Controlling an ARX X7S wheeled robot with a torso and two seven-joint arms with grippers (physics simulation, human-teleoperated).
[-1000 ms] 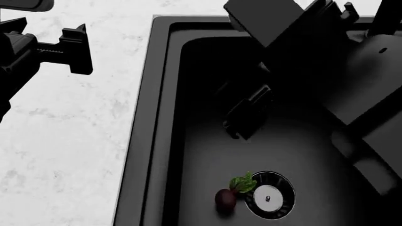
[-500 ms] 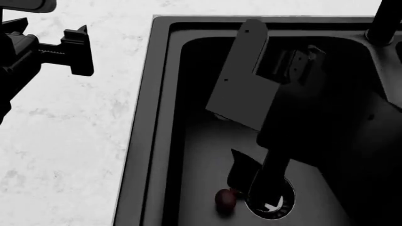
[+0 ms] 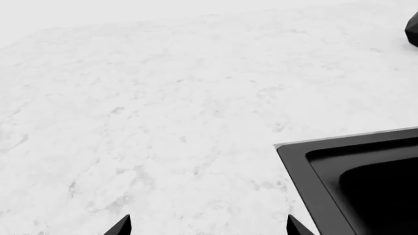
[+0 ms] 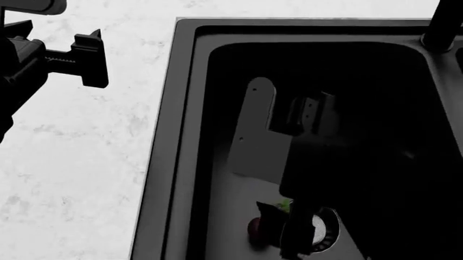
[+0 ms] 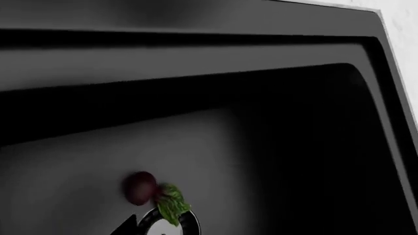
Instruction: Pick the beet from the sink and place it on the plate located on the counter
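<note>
The beet (image 5: 139, 187), dark maroon with a green leafy tuft, lies on the floor of the black sink (image 4: 190, 135) beside a round silver drain strainer (image 5: 164, 226). In the head view the beet (image 4: 255, 227) is half hidden behind my right gripper (image 4: 282, 234). That gripper hangs low in the basin just right of the beet, open and not touching it. One of its fingertips (image 5: 128, 228) shows next to the strainer. My left gripper (image 4: 90, 59) stands open over the white marble counter (image 3: 163, 107), left of the sink, with nothing between its fingertips (image 3: 121, 226). The plate is out of view.
The sink's corner rim (image 3: 307, 161) sits close to my left gripper. A black faucet base (image 4: 441, 24) stands at the sink's back right. A dark object (image 3: 412, 29) shows at the edge of the left wrist view. My right arm (image 4: 340, 179) covers most of the basin.
My right arm has swung down into the basin and its gripper has dropped next to the beet, now covering part of the leaves and the strainer. The left arm has not moved.
</note>
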